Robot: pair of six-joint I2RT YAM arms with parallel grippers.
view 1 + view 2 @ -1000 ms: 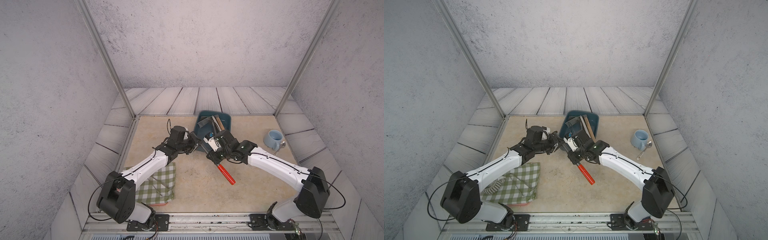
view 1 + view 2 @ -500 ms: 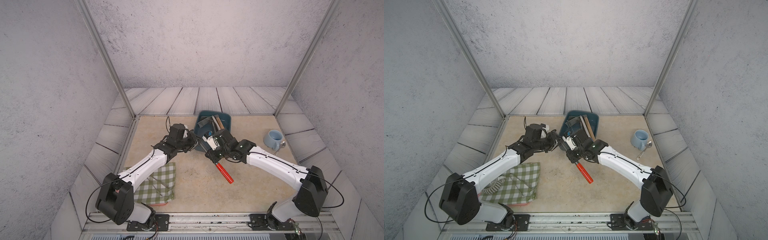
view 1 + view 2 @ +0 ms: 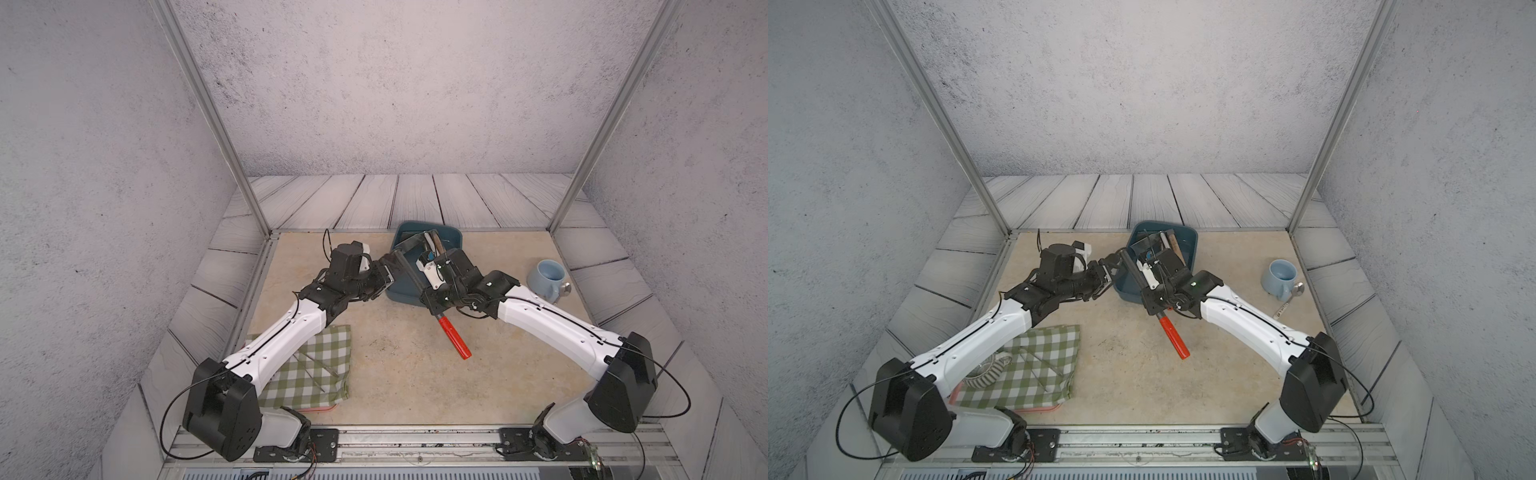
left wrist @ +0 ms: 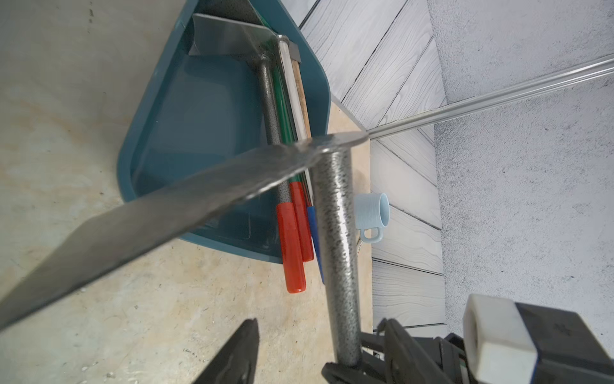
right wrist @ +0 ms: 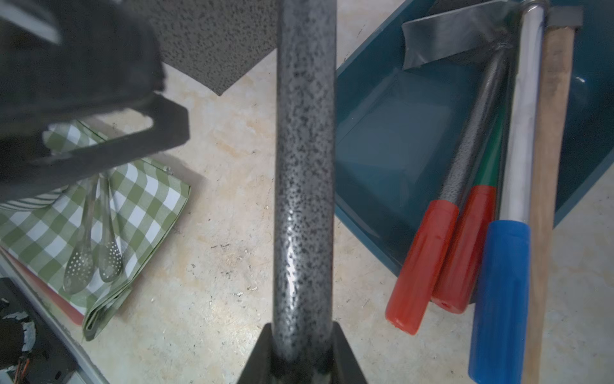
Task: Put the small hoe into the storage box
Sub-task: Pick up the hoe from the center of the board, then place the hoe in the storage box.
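Release is the fresh change. The left gripper (image 3: 1115,264) was closed at the head of the small hoe (image 3: 455,338) a second ago; now its jaws are apart, just beside the blade. The right gripper (image 5: 300,360) alone carries the tool, jaws clamped on the speckled shaft. I judge the handover finished and the right arm free to bring the hoe over the storage box (image 3: 453,233). The hoe is not in yet: its head is by the box's left rim and its red grip is out over the table (image 3: 395,374).

Both top views give that overall lie. Both wrist views show the clamp itself, and the other tools (image 5: 511,266) overhanging the rim. The left wrist view shows the blade free of its jaws — and the mug (image 4: 370,212) beyond.
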